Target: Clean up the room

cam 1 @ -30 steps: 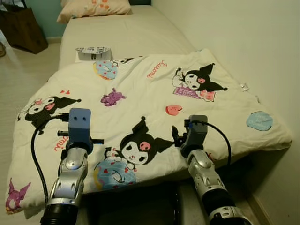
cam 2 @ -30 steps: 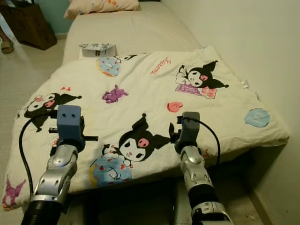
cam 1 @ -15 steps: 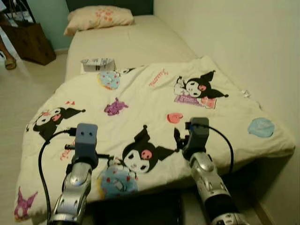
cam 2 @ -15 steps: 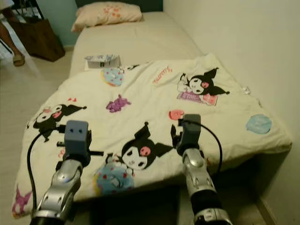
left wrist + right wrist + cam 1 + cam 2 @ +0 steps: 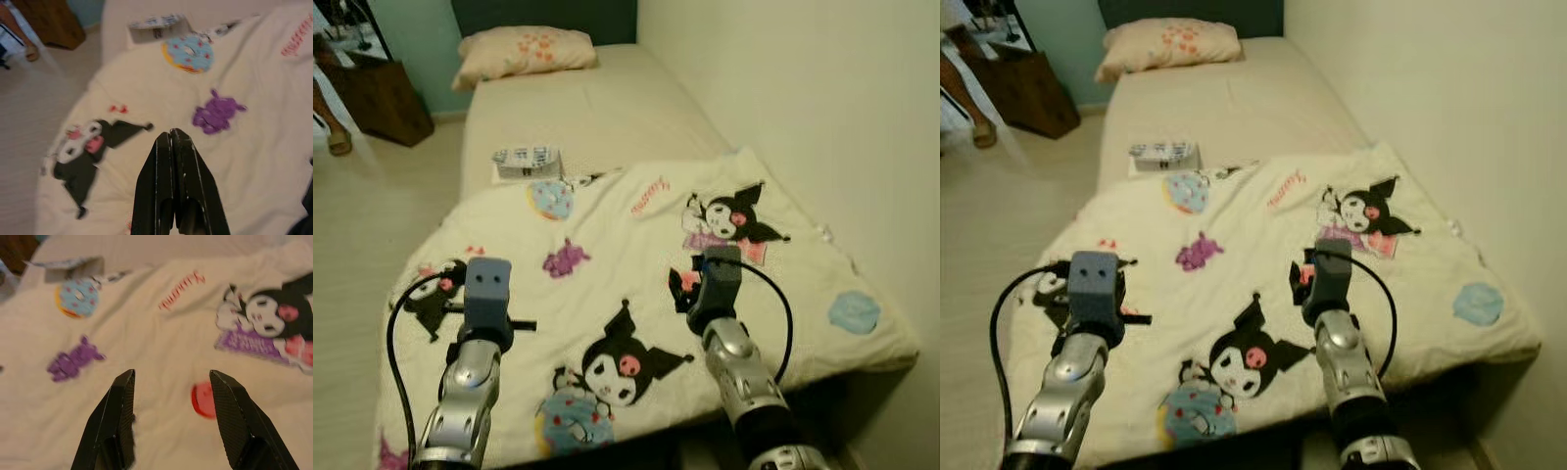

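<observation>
A cream blanket [image 5: 636, 245] printed with black cartoon figures lies spread over the near half of a bed [image 5: 597, 108]. Just beyond its far edge rests a flat patterned box [image 5: 527, 162], which also appears in the left wrist view [image 5: 156, 27]. A peach pillow [image 5: 524, 51] sits at the head of the bed. My left arm [image 5: 487, 294] is held over the blanket's left part, and my left gripper [image 5: 171, 134] is shut on nothing. My right arm [image 5: 720, 284] is held above the blanket's middle. My right gripper [image 5: 171, 377] stands open over a red heart print [image 5: 203, 400].
A wall [image 5: 803, 117] runs along the bed's right side. Pale floor [image 5: 372, 215] lies to the left. At the far left stands a dark brown cabinet [image 5: 386, 98], with a person's sandalled foot [image 5: 337, 139] beside it.
The camera has moved: the bed sits lower in the picture and more of its head end shows. Both arms are now held higher over the blanket.
</observation>
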Available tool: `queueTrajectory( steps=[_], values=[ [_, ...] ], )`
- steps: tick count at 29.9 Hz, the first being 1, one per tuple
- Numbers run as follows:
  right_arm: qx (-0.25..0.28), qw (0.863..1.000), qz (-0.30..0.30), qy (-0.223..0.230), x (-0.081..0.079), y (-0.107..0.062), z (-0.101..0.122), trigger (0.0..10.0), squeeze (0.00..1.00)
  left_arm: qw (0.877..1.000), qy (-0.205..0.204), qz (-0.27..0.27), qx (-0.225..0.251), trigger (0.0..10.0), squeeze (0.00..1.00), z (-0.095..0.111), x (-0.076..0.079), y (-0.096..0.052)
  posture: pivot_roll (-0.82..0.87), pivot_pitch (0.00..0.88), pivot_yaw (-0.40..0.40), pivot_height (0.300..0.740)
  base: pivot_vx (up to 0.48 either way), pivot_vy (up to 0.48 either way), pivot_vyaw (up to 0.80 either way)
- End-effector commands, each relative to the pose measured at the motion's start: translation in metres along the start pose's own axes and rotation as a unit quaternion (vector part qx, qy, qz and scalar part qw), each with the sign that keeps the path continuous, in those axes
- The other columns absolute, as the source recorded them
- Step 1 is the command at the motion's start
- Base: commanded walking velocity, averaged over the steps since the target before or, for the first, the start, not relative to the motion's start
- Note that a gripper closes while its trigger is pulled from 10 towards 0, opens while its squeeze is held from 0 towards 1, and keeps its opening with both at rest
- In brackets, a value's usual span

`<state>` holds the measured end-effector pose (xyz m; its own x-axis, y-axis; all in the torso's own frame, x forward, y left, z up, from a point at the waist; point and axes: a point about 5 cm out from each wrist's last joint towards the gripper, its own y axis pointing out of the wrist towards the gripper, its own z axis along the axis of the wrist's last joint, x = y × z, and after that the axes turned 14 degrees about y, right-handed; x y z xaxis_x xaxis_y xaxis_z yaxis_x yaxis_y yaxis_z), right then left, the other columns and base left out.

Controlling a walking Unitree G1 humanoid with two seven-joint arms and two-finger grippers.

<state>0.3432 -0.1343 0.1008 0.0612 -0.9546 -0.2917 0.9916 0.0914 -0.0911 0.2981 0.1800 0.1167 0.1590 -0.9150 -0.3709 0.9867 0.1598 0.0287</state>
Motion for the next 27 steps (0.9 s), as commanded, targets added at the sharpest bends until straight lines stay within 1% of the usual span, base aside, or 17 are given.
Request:
queueTrajectory(
  steps=[1,4,5,8,11,15,17,21,25,27],
  values=[
    [-0.008,1.0,0.0,0.002,-0.001,-0.002,-0.004,10.0,0.0,1.0,0.005,0.014,-0.003,10.0,0.0,-0.004,-0.007,-0.004,-0.04,0.084,0.02,0.691,0.0,0.0,0.0],
    [-0.009,1.0,0.0,0.003,-0.001,-0.003,-0.005,10.0,0.0,1.0,0.009,0.016,0.006,10.0,0.0,0.0,-0.008,-0.005,-0.04,0.084,0.021,0.701,0.0,0.0,0.0],
    [-0.01,1.0,-0.001,0.004,-0.001,-0.003,-0.005,10.0,0.0,1.0,0.004,0.01,0.011,10.0,0.0,0.002,-0.007,-0.006,-0.04,0.084,0.021,0.711,0.0,0.0,0.0],
    [-0.011,1.0,0.0,0.004,-0.001,-0.003,-0.006,10.0,0.0,1.0,0.001,0.005,0.013,10.0,0.0,0.003,-0.005,-0.006,-0.05,0.087,0.021,0.716,0.0,0.0,0.0],
    [-0.012,1.0,0.001,0.005,-0.002,-0.004,-0.008,10.0,0.0,1.0,-0.004,0.001,0.011,10.0,0.0,0.003,-0.003,-0.008,-0.05,0.091,0.02,0.731,0.0,0.0,0.0],
    [-0.013,1.0,0.003,0.005,-0.002,-0.005,-0.009,10.0,0.0,1.0,-0.008,0.012,0.015,10.0,0.0,0.005,-0.005,-0.009,-0.05,0.093,0.02,0.74,0.0,0.0,0.0],
    [-0.022,1.0,0.006,0.007,-0.003,-0.005,-0.011,10.0,0.0,1.0,-0.021,0.005,0.009,10.0,0.0,0.004,-0.004,-0.008,-0.04,0.093,0.018,0.74,0.0,0.0,0.0],
    [-0.022,0.999,0.023,0.007,-0.007,-0.006,-0.013,10.0,0.0,1.0,-0.019,-0.005,0.022,10.0,0.0,0.004,-0.002,-0.009,-0.04,0.091,0.018,0.74,0.0,0.0,0.0],
    [-0.023,0.999,0.025,0.007,-0.008,-0.006,-0.013,10.0,0.0,1.0,-0.02,-0.006,0.024,10.0,0.0,0.004,-0.002,-0.01,-0.04,0.091,0.018,0.74,0.0,0.0,0.0],
    [-0.025,0.999,0.027,0.004,-0.008,-0.007,-0.015,10.0,0.0,1.0,-0.013,-0.009,0.023,10.0,0.0,0.003,-0.001,-0.011,-0.04,0.093,0.02,0.74,0.0,0.0,0.0]
  ],
)
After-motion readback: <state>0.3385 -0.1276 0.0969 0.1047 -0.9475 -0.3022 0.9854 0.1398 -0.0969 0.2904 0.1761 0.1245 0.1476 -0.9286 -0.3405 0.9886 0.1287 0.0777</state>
